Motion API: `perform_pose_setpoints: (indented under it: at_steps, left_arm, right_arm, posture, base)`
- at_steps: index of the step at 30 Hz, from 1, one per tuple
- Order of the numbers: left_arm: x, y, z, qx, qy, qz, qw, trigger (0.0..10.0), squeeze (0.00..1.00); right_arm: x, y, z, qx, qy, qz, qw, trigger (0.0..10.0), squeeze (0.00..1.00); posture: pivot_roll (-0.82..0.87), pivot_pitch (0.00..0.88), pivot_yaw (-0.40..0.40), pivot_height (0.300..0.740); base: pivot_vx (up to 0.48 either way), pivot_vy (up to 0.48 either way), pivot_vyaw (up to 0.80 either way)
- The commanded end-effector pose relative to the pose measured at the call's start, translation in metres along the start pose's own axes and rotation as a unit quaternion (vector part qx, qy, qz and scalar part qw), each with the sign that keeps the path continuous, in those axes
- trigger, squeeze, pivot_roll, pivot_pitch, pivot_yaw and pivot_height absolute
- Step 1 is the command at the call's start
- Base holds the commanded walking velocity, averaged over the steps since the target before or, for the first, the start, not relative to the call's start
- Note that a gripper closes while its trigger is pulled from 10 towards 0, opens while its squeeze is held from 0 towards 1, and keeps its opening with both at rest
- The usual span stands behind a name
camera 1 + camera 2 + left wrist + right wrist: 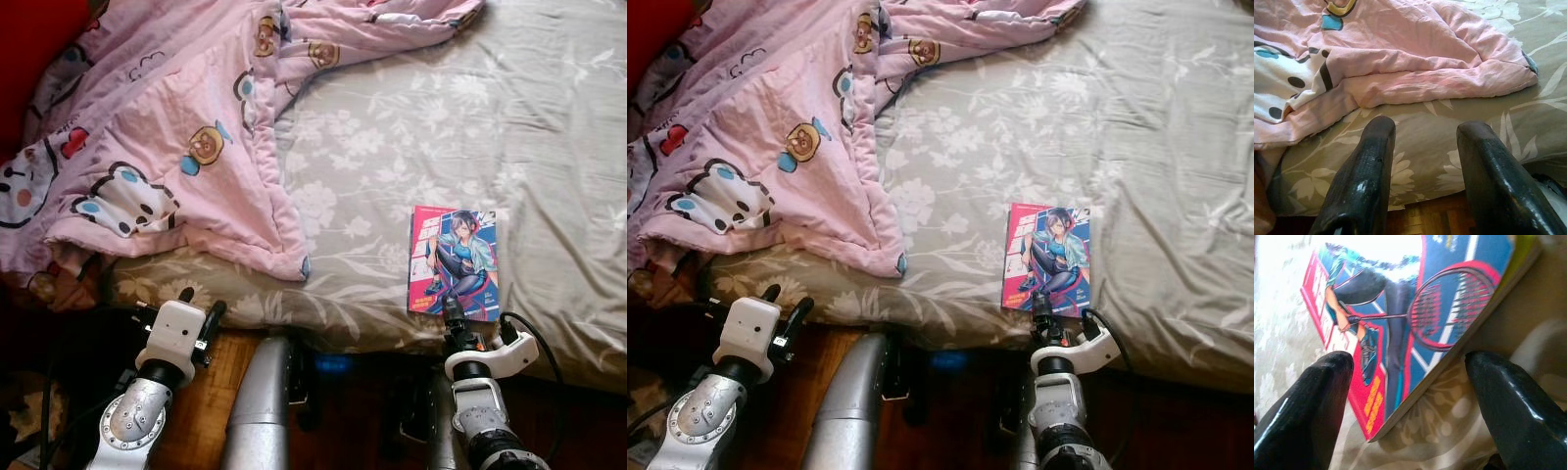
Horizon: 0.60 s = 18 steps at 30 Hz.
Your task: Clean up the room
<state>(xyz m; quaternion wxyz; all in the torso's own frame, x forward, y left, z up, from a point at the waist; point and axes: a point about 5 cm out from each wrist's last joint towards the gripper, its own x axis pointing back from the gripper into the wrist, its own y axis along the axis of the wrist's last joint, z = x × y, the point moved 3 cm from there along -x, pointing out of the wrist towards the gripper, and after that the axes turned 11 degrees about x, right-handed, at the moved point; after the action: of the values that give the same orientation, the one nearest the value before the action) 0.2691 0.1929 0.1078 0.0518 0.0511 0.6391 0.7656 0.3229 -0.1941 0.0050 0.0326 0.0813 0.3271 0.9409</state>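
Right gripper [1410, 382] spread wide, straddling book [453, 262] corner on bed [549, 147].

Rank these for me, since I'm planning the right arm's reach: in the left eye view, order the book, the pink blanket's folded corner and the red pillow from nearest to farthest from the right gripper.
1. Book: on the grey sheet, directly ahead of the right gripper.
2. Pink blanket's folded corner: off to the left.
3. Red pillow: far left corner.

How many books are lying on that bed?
1: a book lies flat on the grey floral sheet, just ahead of the right gripper. The pink blanket might hide others.
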Motion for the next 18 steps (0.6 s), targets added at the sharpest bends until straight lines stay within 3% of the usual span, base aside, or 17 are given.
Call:
perform_pose_setpoints:
  at_steps: [1, 18]
  left_arm:
    - [0.007, -0.009, 0.002, -0.001, 0.004, 0.021, 1.000, 10.0, 0.00]
    - [0.018, -0.005, 0.000, -0.010, -0.005, 0.026, 1.000, 10.0, 0.00]
  right_arm:
    - [0.012, -0.010, -0.015, -0.011, -0.024, 0.012, 1.000, 10.0, 0.00]
    - [0.009, -0.008, -0.015, -0.023, -0.038, 0.015, 0.999, 10.0, 0.00]
  posture:
    - [0.35, 0.548, 0.110, 0.625]
    - [0.40, 0.584, 0.130, 0.625]
  base:
    - [0.000, 0.000, 0.00]
    - [0.000, 0.000, 0.00]
